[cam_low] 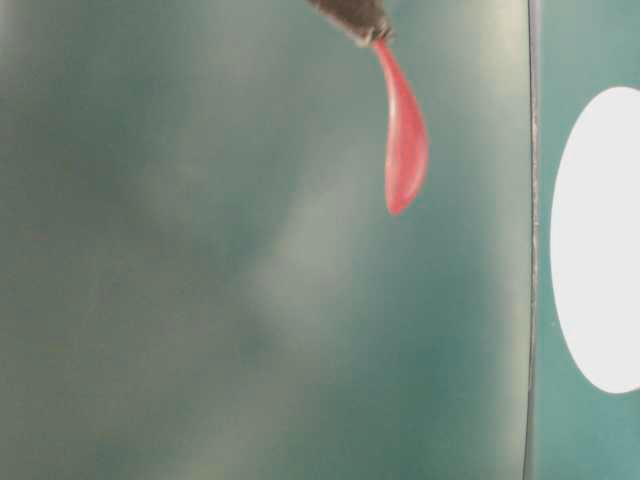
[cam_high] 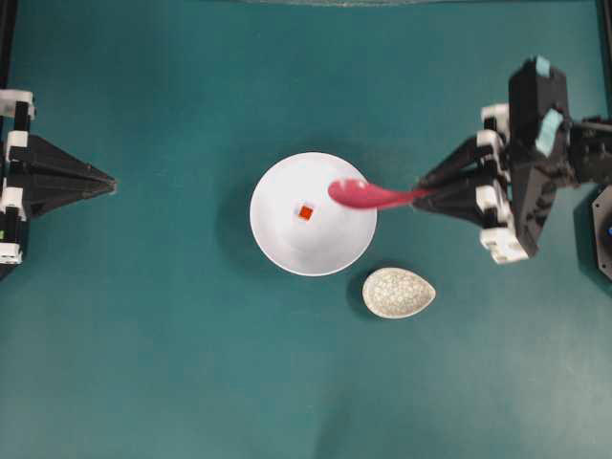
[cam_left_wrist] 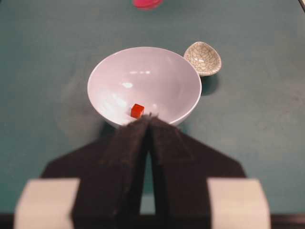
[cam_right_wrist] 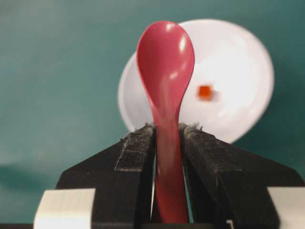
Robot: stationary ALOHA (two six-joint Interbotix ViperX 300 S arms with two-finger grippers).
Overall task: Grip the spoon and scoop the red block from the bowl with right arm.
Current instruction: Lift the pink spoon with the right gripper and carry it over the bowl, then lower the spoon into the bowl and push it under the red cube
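While the spoon (cam_high: 368, 195) is held by its straight handle in the right gripper (cam_right_wrist: 167, 136), its glossy pink-magenta scoop hangs over the right rim of the bowl (cam_high: 277, 239), clear of the inner surface as far as the overhead view shows. Both felt-faced fingers are closed on the handle, so the grasp is done and the scooping step is in hand.

Down in the bowl's well, a little left of the scoop, sits the red block (cam_high: 305, 212), a tiny red-orange cube with crisp edges, untouched. Next, I judge, the scoop must be lowered and tipped so its lip slides under the cube along the smooth white curve; the glazed wall is slick, so the cube may skid ahead of the spoon rather than ride up into it.

Just beside the bowl, at its lower right, lies a small oval dish (cam_high: 399, 293) with a crackled, speckled glaze. All rest on a matte teal tabletop (cam_high: 143, 363).

Well apart on the far side, the left gripper (cam_left_wrist: 150, 125) points at the bowl with its 2 dark fingers pressed together, holding nothing.
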